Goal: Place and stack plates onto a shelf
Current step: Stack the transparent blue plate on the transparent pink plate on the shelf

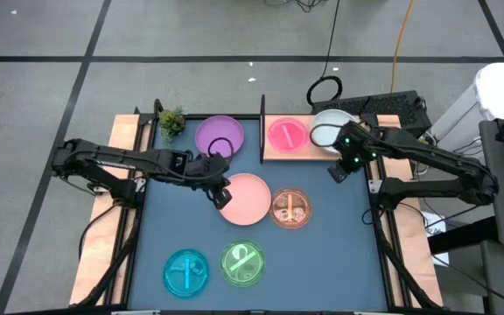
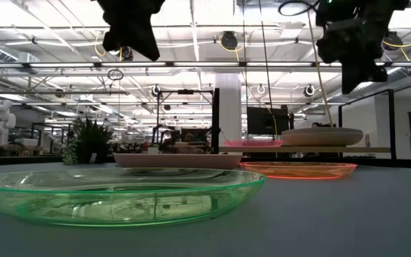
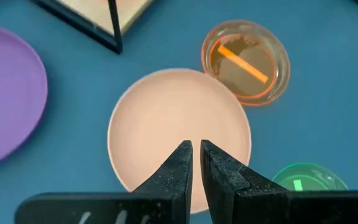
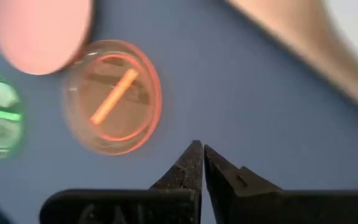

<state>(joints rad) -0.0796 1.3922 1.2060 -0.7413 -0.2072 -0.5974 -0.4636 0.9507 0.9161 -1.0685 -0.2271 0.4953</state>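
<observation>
shelf [image 1: 274, 156] holds two plates — magenta [image 1: 284, 133], pale white [image 1: 329, 127]; five left on table. left gripper [image 1: 220, 195], right gripper [image 1: 337, 172] closed, empty.

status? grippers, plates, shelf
Left gripper shut, empty, above pink plate. Right gripper shut, empty, beside shelf. Magenta plate and white plate shelved. Nothing blocking.

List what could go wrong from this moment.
The left gripper hovers shut over the pink plate; coming down like that, it may push the plate instead of gripping it. The orange plate lies close beside the pink one and could get bumped. The shelf already holds two plates, leaving little room.
</observation>
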